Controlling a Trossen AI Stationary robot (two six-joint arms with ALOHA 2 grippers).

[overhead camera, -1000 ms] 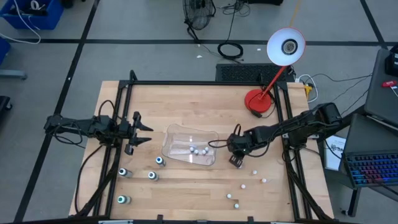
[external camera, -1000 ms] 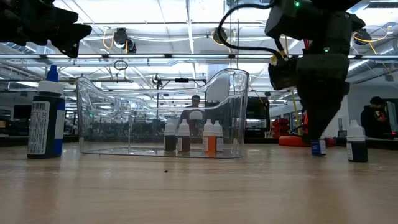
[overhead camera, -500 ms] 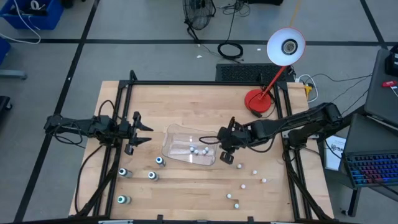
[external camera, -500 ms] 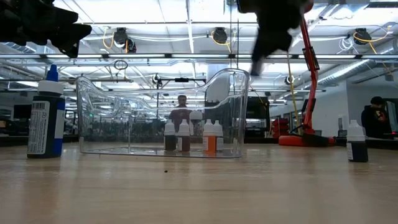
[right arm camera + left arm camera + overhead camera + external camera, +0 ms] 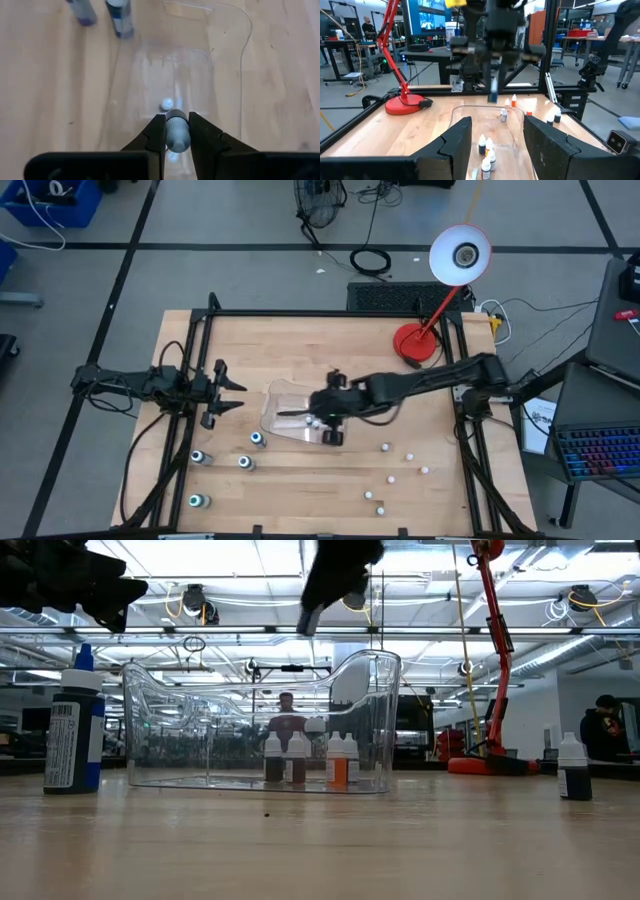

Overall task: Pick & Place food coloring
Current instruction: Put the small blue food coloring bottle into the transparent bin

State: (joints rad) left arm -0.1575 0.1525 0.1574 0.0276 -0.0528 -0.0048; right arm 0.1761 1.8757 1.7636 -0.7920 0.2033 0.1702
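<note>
A clear tray (image 5: 290, 412) sits mid-worktop (image 5: 300, 345) with several bottles (image 5: 305, 758) standing inside. The right claw (image 5: 331, 423) hangs above it, pinching a bottle (image 5: 176, 131). Loose bottles (image 5: 396, 470) lie right of the tray; the left claw (image 5: 222, 392) waits left of it.

The right gripper (image 5: 335, 580) is blurred and cut off by the low view's top edge. Bottles in the clear tray (image 5: 275, 420) are partly hidden beneath it overhead.

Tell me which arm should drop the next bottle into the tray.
Right. The right gripper already grips a food coloring bottle above the clear tray. The left gripper waits open and empty beside the tray's left end.
</note>
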